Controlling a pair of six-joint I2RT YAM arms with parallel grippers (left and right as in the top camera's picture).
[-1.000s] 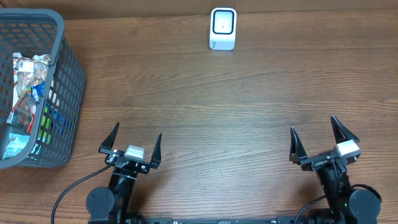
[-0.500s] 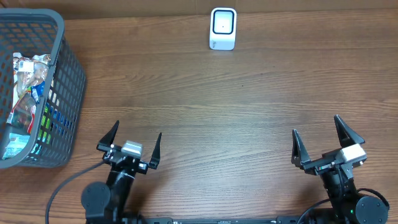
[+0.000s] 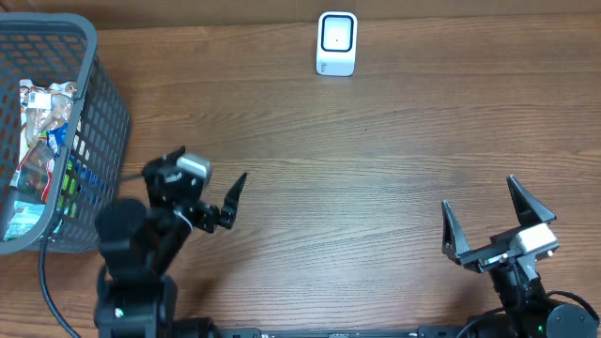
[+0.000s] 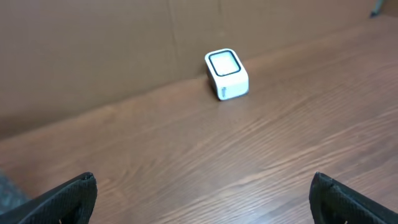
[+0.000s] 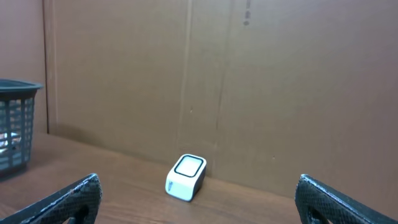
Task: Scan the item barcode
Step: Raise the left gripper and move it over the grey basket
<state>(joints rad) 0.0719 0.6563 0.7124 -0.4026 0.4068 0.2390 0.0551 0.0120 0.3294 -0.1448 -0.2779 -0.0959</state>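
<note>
The white barcode scanner (image 3: 336,42) stands at the table's far edge, its window facing up; it also shows in the left wrist view as the scanner (image 4: 227,74) and in the right wrist view as the scanner (image 5: 186,177). Packaged items (image 3: 38,141) lie in the grey basket (image 3: 99,122) at the left; no barcode shows. My left gripper (image 3: 210,165) is raised beside the basket's right wall, open and empty. My right gripper (image 3: 479,194) is raised at the near right, open and empty. Both wrist views show wide-apart fingers (image 4: 68,199) (image 5: 68,199) with nothing between them.
A brown cardboard wall (image 5: 217,74) backs the wooden table (image 3: 376,160) behind the scanner. The basket's rim (image 5: 15,87) shows at the left of the right wrist view. The left arm's cable (image 3: 52,291) trails by the near left edge.
My left arm has lifted and moved toward the table's far side, jaws still open. The right gripper has barely shifted.
</note>
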